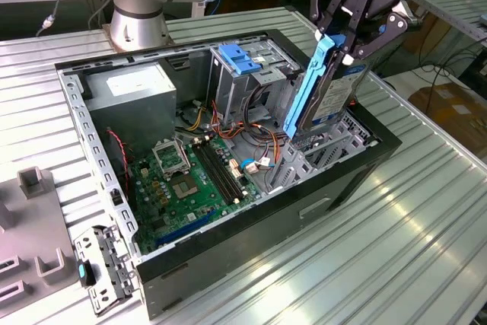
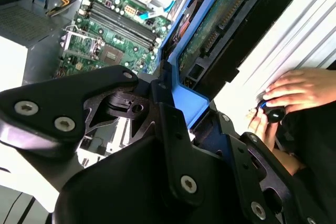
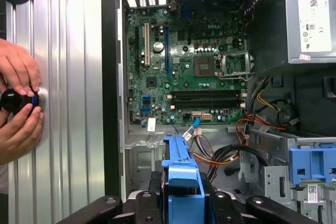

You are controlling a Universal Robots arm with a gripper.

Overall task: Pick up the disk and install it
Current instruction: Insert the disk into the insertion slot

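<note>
While upright in end effector (image 1: 342, 45), disk (image 1: 332, 98) over computer case (image 1: 228, 262).

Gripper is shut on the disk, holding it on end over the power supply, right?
Not quite. The gripper is shut on the disk and holds it on end, but over the drive cage at the exterior view's right, not over the power supply, which sits toward that view's left. The exterior view shows this.
</note>
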